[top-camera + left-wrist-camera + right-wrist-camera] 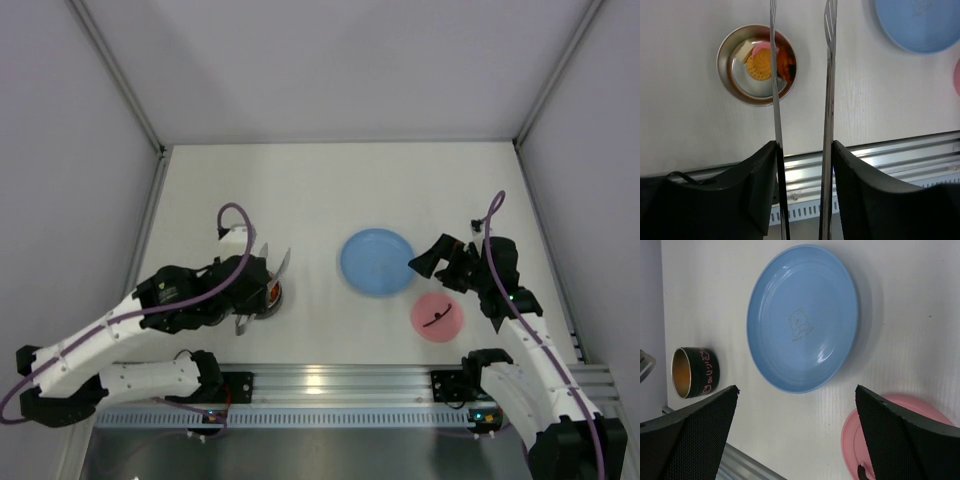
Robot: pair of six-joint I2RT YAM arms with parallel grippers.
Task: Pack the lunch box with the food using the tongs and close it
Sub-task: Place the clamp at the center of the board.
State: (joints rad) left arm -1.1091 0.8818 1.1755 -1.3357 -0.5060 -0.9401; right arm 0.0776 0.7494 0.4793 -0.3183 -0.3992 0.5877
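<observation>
Top view: L claw [252, 288] was over the lunch box [272, 296] at the near-left of the worktop [300, 190], w/ the tongs [284, 262] in its grip. The blue plate [377, 262] sat mid-worktop. The pink lid [436, 317] lay just near-right of the plate, well apart from the box. R claw [428, 262] hovered by the plate's right rim.

L wrist view: L claw [804, 145] pinched the tongs [828, 90], one thin arm against each finger [755, 195], arms apart. The lunch box [725, 75] stood open w/ the food [760, 65] inside: orange disc, pink disc, cream cube, red-brown strip. One tong arm crossed over it.

R wrist view: R claw [796, 388] was spread wide, nothing btwn its fingers [905, 440]. The blue plate [802, 317] lay ahead, the pink lid [880, 440] by the right finger, and the lunch box [692, 372] far left.
</observation>
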